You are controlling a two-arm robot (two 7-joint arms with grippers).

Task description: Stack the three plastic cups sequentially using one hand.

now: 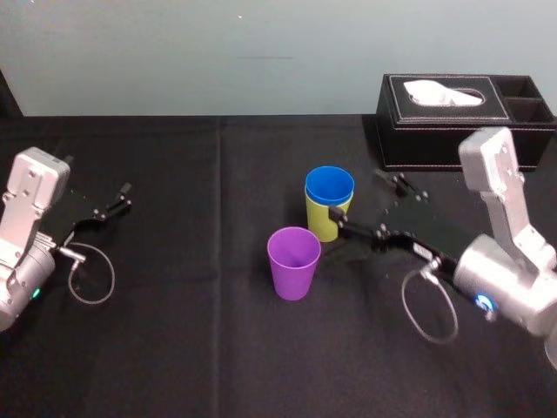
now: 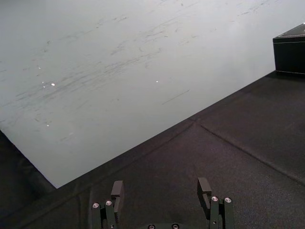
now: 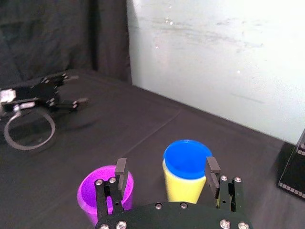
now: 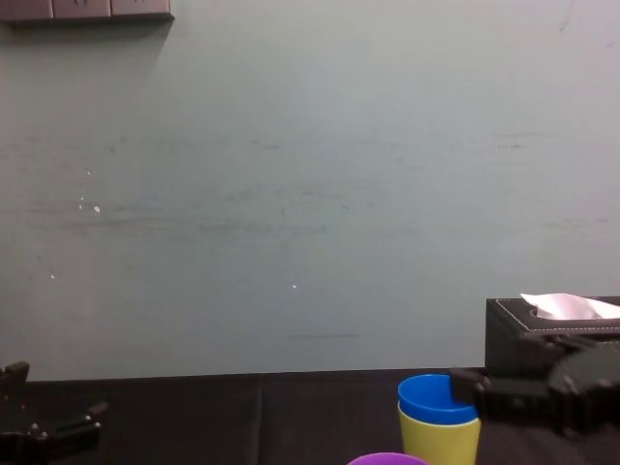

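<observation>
Purple cup is the closest thing on the black cloth counter. It's standing upright with its mouth up, all on its own and nothing inside it. Just behind it and a bit to the right is the lime cup, also upright, with the blue cup sitting down inside it so only the blue rim and a short band stick out on top. So two are nested and the purple one isn't. From the right wrist view there's a small gap between the purple cup and the lime one: near, not touching.

The right gripper comes in low from the right side toward that two-cup stack. Its jaws are spread wide and holding nothing. In its own wrist view the stack sits beyond them, framed between the two fingers. In the head view one finger tip is right up against the lime cup's right side, and I honestly can't tell if it's touching.

Over on the left of the counter, well apart from the cups, the left gripper is parked with its jaws apart too, nothing in them.

Farther back on the right is a black tissue box with a white tissue poking out, and behind everything a pale wall
</observation>
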